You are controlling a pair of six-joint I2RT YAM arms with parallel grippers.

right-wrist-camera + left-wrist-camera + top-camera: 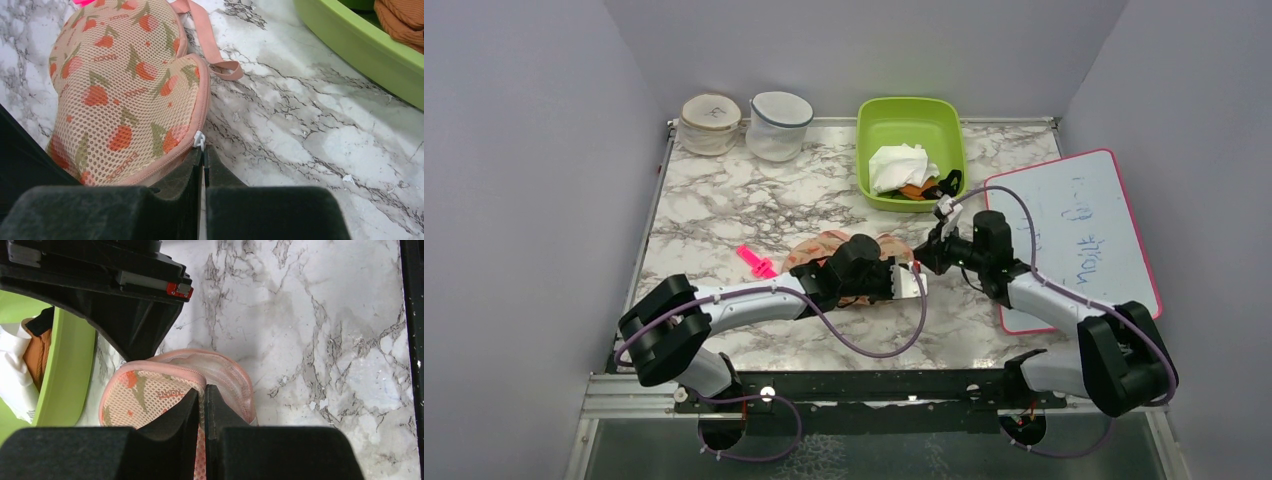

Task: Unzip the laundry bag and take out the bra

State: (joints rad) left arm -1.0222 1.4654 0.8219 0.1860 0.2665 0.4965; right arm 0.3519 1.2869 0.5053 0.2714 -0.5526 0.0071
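My right pincer [204, 156] is clamped on the white zip pull [199, 139]. My left pincer [204, 396] clamps the pink edging of the laundry bag [125, 85], so it cannot slide on the counter [724, 200].

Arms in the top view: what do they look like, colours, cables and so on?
The left arm and the right arm have white links between bulky black joints; a thin purple cable loops along each. The left tool and the right tool end in two matte black fingers.
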